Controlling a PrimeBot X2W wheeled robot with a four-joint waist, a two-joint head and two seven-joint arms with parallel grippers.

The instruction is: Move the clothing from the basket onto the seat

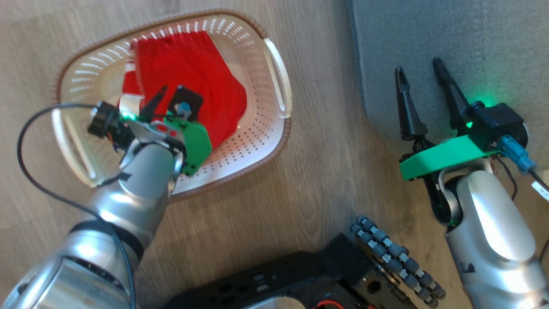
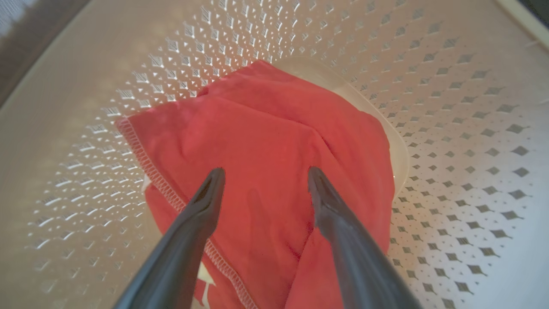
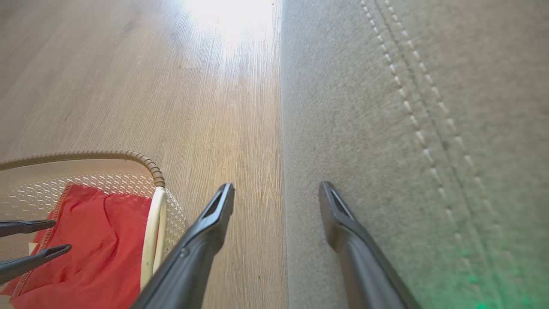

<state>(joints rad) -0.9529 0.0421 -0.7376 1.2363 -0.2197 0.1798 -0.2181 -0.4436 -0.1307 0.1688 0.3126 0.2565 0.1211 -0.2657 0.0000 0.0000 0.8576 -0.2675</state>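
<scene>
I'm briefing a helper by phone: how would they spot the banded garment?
Find the cream basket on the wooden floor, left of the grey seat. Inside, a plain red garment lies on top. The banded garment peeks out under its left edge, the only cloth with white bands.

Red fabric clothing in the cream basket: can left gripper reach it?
Probably yes: the left gripper hangs open just over the red fabric clothing inside the cream perforated plastic basket, nothing between.
</scene>
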